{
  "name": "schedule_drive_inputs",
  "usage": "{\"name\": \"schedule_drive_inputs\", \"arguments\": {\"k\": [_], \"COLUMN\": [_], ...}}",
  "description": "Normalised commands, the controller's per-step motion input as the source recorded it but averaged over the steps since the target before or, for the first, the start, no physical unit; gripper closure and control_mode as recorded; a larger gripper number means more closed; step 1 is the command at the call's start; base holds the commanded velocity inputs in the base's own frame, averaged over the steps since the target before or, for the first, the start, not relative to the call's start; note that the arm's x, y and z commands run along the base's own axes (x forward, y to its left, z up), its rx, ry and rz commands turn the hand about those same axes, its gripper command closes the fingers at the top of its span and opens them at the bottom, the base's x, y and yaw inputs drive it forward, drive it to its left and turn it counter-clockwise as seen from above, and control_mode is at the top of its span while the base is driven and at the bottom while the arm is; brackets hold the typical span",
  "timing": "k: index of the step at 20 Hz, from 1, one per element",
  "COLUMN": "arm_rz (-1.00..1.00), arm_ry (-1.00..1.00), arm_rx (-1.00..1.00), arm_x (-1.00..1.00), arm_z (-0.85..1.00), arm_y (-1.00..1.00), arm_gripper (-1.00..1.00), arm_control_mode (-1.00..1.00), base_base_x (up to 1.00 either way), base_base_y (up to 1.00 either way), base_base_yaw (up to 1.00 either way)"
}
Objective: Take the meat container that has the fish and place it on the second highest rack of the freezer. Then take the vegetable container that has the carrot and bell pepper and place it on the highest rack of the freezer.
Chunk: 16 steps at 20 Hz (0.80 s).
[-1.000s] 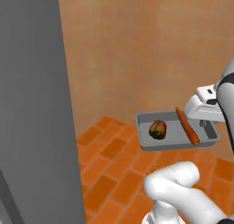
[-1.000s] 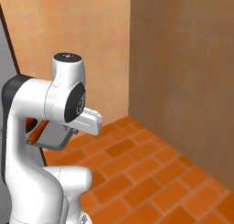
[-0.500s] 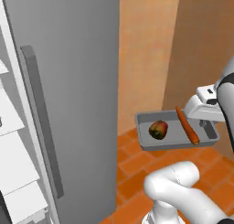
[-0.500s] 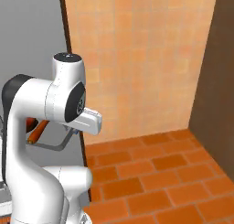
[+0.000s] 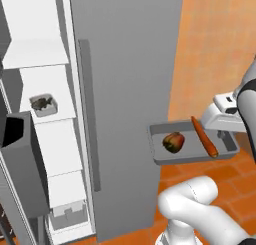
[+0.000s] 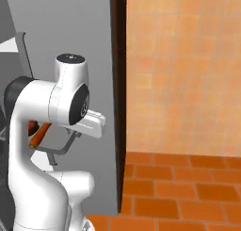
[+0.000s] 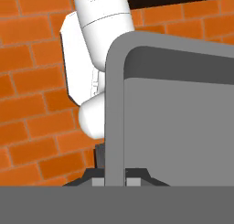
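Note:
The vegetable container (image 5: 192, 151) is a flat grey tray held in the air to the right of the freezer (image 5: 125, 89). It carries the bell pepper (image 5: 173, 142) and the carrot (image 5: 204, 136). My gripper (image 5: 226, 134) is shut on the tray's right rim. In the hand view the rim (image 7: 115, 127) stands pinched between my gripper's (image 7: 115, 181) tips. The carrot's end (image 6: 39, 133) also peeks out behind the arm. The meat container (image 5: 43, 105) with the fish sits on a white rack in the upper part of the freezer's open interior.
A long grey bar handle (image 5: 87, 114) runs down the freezer's front. A dark grey open door (image 5: 22, 169) stands at the far left. A grey bin (image 5: 67, 216) rests low inside. Orange brick floor (image 6: 188, 192) and a tiled wall (image 6: 183, 70) lie to the right.
The whole picture has swung, so the camera moved: the freezer's open interior and racks have come into view at left. The tray stays in my shut gripper, unchanged.

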Motion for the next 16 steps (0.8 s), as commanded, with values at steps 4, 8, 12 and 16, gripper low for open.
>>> {"name": "schedule_drive_inputs", "arguments": {"k": [4,8,12,16], "arm_rz": [0.0,0.0,0.0,0.0], "arm_ry": [0.0,0.0,0.0,0.0], "arm_rx": [0.0,0.0,0.0,0.0], "arm_x": [0.0,0.0,0.0,0.0], "arm_z": [0.0,0.0,0.0,0.0], "arm_y": [0.0,0.0,0.0,0.0], "arm_gripper": [1.0,1.0,1.0,1.0], "arm_control_mode": [1.0,1.0,1.0,1.0], "base_base_x": [0.52,0.45,0.01,-0.01], "base_base_y": [0.49,0.79,0.26,0.0], "base_base_yaw": [0.21,0.22,0.44,0.5]}}
